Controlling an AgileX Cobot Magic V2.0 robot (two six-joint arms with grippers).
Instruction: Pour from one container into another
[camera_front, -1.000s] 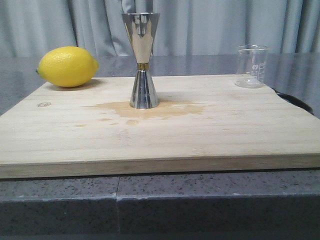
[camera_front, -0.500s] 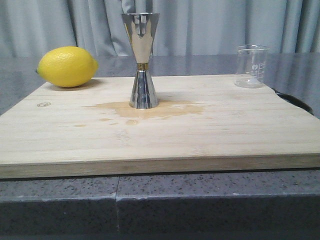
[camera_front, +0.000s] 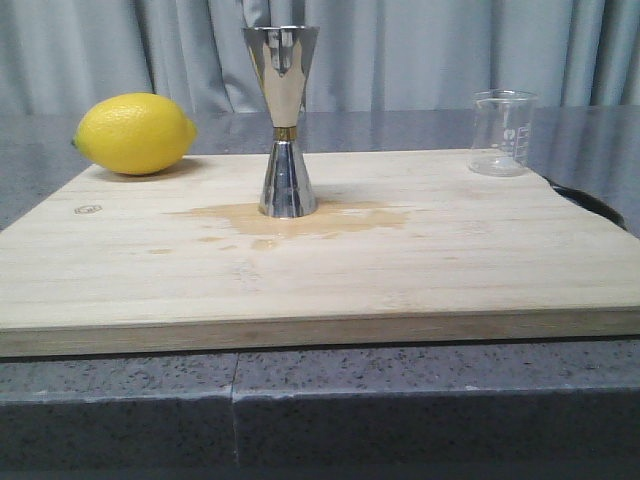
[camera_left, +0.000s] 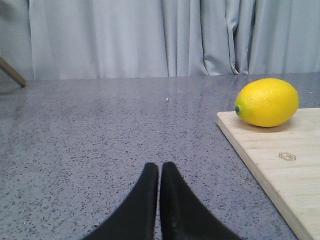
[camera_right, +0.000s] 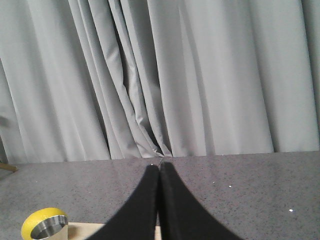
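**Inspector:** Glass beaker (camera_front: 503, 132) stands upright at the board's (camera_front: 320, 285) far right corner, close to the edge, seemingly empty. Nothing holds it.

**Clerk:** And the receiving vessel?

**Inspector:** Metal jigger (camera_front: 283, 120) stands upright mid-board on a damp stain (camera_front: 290, 220), well apart from the beaker; a pour needs the beaker carried across. Lemon (camera_front: 135, 133) sits far left, clear of that path.

**Clerk:** Grippers?

**Inspector:** Left gripper (camera_left: 159, 172) and right gripper (camera_right: 159, 172) both closed, empty, off the board.
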